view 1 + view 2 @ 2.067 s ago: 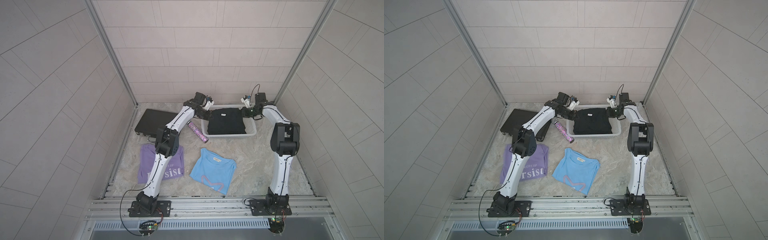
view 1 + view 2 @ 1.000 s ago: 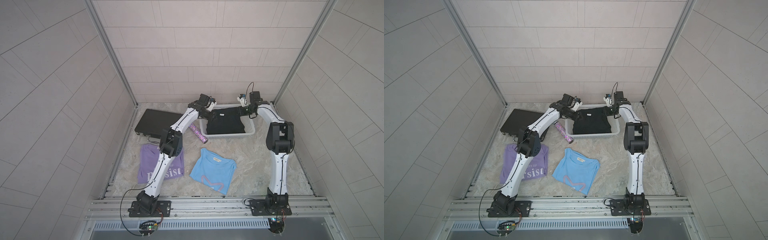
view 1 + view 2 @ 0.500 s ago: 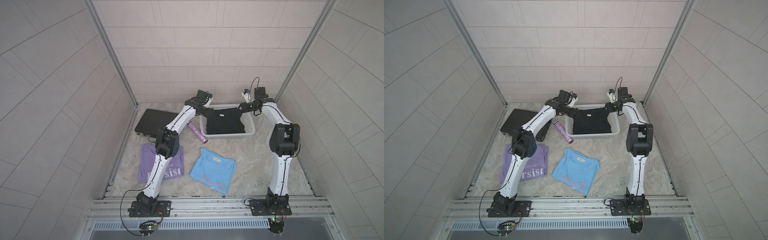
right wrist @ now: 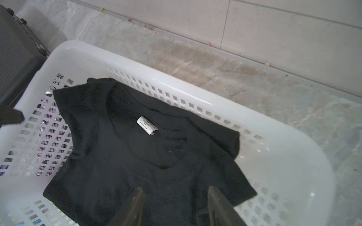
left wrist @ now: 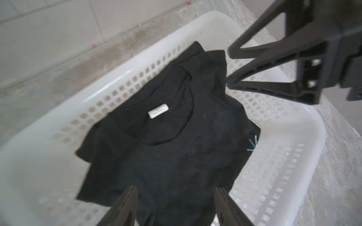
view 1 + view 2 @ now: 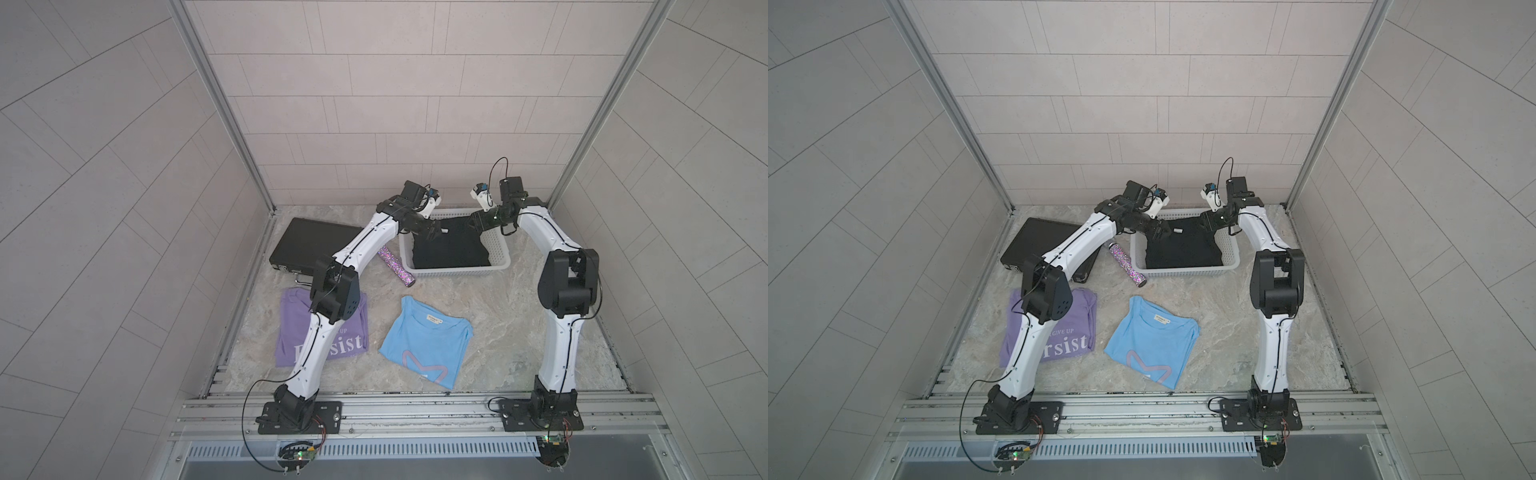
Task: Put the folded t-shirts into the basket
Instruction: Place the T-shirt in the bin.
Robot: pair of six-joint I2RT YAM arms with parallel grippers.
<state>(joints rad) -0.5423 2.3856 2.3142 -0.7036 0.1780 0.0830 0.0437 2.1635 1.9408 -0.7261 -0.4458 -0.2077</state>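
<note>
While the black shirt (image 6: 451, 249) lies flat inside the white basket (image 6: 457, 272) at the far side of the floor (image 6: 498, 324), its collar and label toward the far wall, both grippers hang over its far end. The left gripper (image 5: 176, 205) is above the shirt's left shoulder with its fingers spread and nothing between them. The right gripper (image 4: 174, 203) is above the right shoulder, its fingers likewise apart and empty. The two grippers are close together but not touching.

Two shirts lie outside the basket on the near part of the floor. The lilac shirt (image 6: 291, 328) is at the near left, partly hidden under the left arm. The light blue shirt (image 6: 424, 345) is near the middle, well apart from the basket. A glittery tube (image 6: 395, 270) lies just left of the basket, and a flat black case (image 6: 303, 245) sits at the far left.
</note>
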